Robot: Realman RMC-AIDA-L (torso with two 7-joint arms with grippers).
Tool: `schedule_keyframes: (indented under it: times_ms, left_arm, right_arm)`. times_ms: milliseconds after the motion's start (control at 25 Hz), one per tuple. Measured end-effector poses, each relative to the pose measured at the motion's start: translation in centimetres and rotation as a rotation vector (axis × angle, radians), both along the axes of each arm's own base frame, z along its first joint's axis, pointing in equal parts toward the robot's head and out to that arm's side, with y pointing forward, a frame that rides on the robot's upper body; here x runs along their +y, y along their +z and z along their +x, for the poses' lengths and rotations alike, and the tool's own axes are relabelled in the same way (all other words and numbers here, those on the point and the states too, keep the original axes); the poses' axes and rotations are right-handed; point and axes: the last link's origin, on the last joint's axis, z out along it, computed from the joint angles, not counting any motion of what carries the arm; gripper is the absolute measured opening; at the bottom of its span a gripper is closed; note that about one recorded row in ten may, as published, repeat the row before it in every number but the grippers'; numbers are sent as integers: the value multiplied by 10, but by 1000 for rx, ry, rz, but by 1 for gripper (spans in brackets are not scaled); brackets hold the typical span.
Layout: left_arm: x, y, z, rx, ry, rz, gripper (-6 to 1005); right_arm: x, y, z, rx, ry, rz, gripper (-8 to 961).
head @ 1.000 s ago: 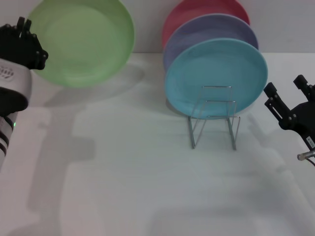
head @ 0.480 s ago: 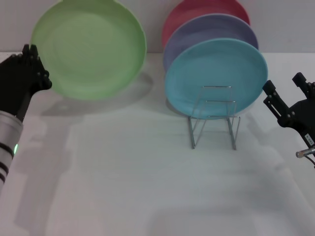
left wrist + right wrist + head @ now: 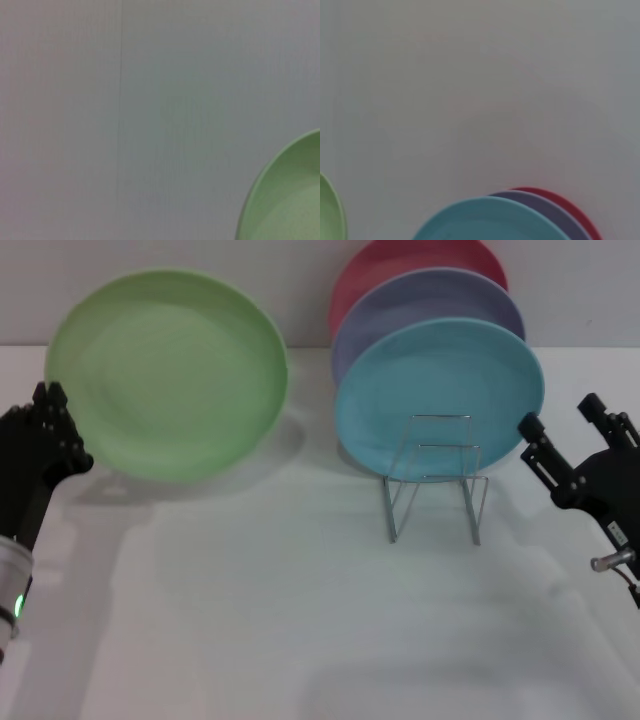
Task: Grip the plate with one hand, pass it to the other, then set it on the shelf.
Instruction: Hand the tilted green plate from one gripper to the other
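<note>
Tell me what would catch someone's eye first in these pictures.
The light green plate, held upright above the table on the robot's left by the left gripper at its edge. Next, the turquoise plate, lavender plate and red plate standing in the wire rack, with the open right gripper beside them.
</note>
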Motion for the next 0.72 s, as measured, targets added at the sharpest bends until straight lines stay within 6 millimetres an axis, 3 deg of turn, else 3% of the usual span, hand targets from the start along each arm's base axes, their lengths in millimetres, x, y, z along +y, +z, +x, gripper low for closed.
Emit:
schedule_keyframes:
  times_ms: [240, 720]
  left_arm:
    - [-16, -8, -10, 10, 8, 5, 29]
    - [-29, -16, -7, 5, -25, 11, 30]
  right_arm:
    - [-9, -12, -9, 23, 43, -58, 780]
    - [-23, -26, -31, 77, 152, -138, 781]
